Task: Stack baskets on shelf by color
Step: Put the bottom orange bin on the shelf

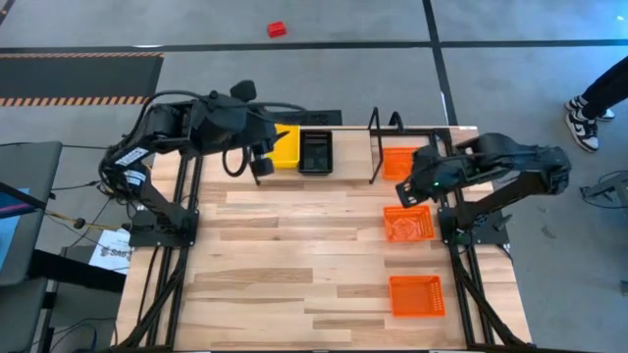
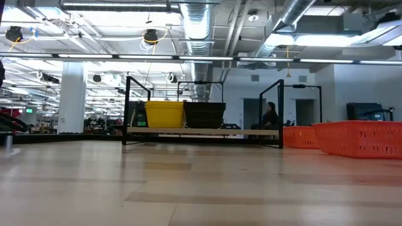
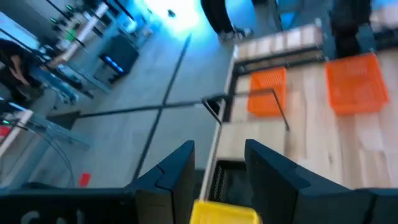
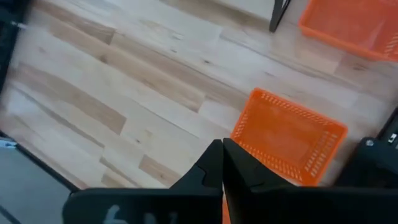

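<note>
The shelf (image 1: 343, 176) runs along the table's far edge. On its board stand a yellow basket (image 1: 286, 147) and a black basket (image 1: 316, 152) side by side, and an orange basket (image 1: 396, 162) stands on the table beyond the wire hoop (image 1: 375, 147). Two more orange baskets (image 1: 408, 224) (image 1: 416, 295) lie on the table at the right. My left gripper (image 1: 259, 164) hovers open next to the yellow basket (image 3: 224, 213), on its left. My right gripper (image 4: 222, 163) is shut, above the far edge of an orange basket (image 4: 289, 138) on the table, holding nothing.
Bare wooden tabletop (image 1: 294, 255) stretches over the left and middle. The low view shows the shelf (image 2: 201, 131) with black hoops at both ends. A person's shoe (image 1: 583, 123) shows at the far right of the floor, and a small red object (image 1: 276, 29) lies behind the table.
</note>
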Available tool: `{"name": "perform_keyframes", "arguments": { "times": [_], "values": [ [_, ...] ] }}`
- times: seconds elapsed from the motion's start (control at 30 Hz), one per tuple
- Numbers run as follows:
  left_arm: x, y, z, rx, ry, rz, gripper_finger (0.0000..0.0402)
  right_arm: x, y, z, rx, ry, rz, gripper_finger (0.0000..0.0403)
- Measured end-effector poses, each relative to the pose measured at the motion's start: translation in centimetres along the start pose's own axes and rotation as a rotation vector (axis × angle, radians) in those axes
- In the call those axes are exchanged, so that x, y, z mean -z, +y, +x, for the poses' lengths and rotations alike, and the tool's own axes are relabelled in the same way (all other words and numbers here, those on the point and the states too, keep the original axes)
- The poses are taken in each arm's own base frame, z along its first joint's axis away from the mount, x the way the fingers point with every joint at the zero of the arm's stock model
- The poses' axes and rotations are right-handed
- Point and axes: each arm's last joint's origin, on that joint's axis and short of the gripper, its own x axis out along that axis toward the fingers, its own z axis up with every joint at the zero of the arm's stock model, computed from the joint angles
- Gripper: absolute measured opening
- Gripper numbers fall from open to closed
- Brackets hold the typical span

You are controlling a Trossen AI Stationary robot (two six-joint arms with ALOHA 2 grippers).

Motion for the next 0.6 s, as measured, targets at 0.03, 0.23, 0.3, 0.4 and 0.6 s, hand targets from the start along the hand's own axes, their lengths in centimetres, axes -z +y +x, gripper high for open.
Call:
{"name": "perform_keyframes", "arguments": {
  "times": [0.03, 0.23, 0.3, 0.4, 0.6],
  "values": [
    [-0.2, 0.1, 0.2, -0.010, -0.020, -0.011, 0.0130, 0.0, 0.3, 0.3, 0.006, 0.005, 0.002, 0.0019],
    [-1.0, 0.1, 1.8, -0.026, -0.055, -0.038, 0.0130, 0.0, 3.8, 3.4, -0.011, 0.082, 0.114, 0.0016],
    [-1.5, -0.2, 2.8, -0.025, -0.079, -0.044, 0.0130, 0.5, 5.6, 4.8, -0.046, 0.144, 0.115, 0.0017],
    [-1.8, -0.8, 4.1, -0.002, -0.081, -0.030, 0.0130, 1.8, 8.1, 7.1, -0.073, 0.270, 0.092, 0.0017],
    [-0.8, -2.0, 5.6, 0.025, 0.054, 0.028, 0.0130, 6.2, 10.3, 11.3, 0.105, 0.569, -0.003, 0.0009]
  ]
}}
